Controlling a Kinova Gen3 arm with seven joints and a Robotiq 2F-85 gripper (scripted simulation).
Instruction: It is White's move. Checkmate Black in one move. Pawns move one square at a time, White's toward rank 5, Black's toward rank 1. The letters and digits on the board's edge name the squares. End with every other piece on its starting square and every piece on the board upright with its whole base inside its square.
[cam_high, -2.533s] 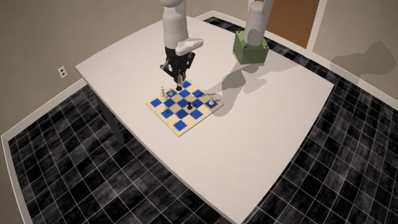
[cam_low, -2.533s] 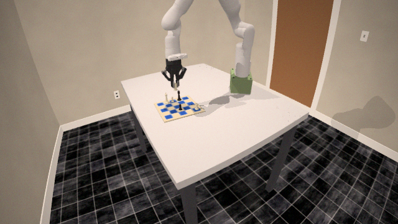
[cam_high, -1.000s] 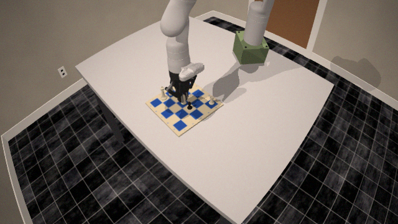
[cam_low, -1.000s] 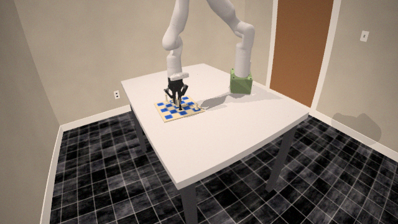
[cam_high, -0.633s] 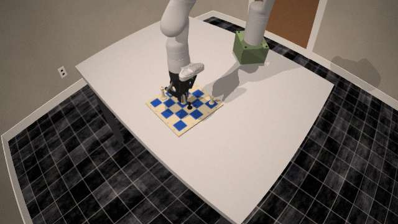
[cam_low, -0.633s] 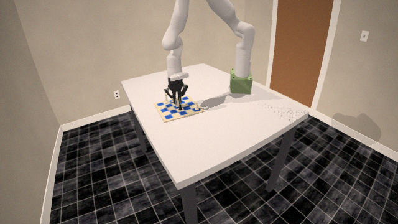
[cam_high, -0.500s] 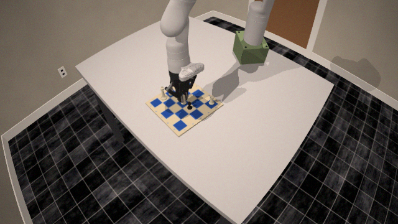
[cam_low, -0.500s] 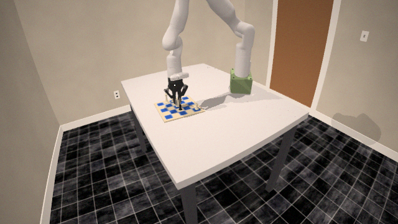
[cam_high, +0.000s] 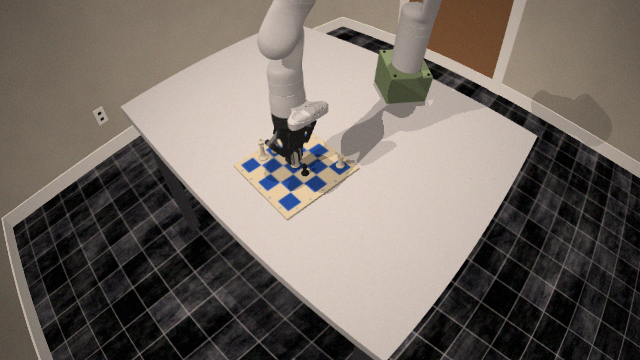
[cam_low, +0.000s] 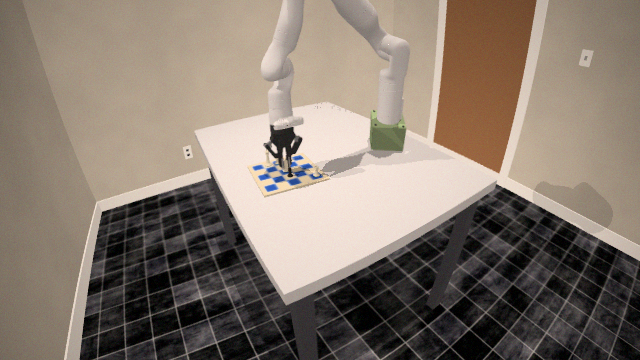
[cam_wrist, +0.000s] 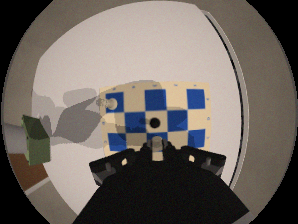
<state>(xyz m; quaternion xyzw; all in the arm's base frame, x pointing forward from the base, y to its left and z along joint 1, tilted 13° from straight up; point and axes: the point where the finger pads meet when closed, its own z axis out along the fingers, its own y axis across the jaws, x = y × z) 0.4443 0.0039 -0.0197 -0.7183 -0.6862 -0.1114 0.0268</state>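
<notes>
Gripper (cam_high: 295, 161) clamped on a white piece (cam_high: 295, 163), low over the chessboard (cam_high: 280, 207).
The white piece is held between the fingertips, just beside the black piece (cam_high: 305, 171), near the board's middle.

A white table (cam_low: 380, 210) on grey legs (cam_low: 447, 260) stands near the corner of the room, over a floor (cam_low: 165, 300) of dark, marbled tiles with pale grout lines. The walls (cam_low: 145, 75) are beige, edged along the bottom with a white skirting board (cam_low: 150, 189). A brown door (cam_low: 480, 75) in a white frame sits in the far wall, with a light switch (cam_low: 585, 57) beside it. Low on the left-hand wall there is a white power socket (cam_low: 187, 151).
</notes>
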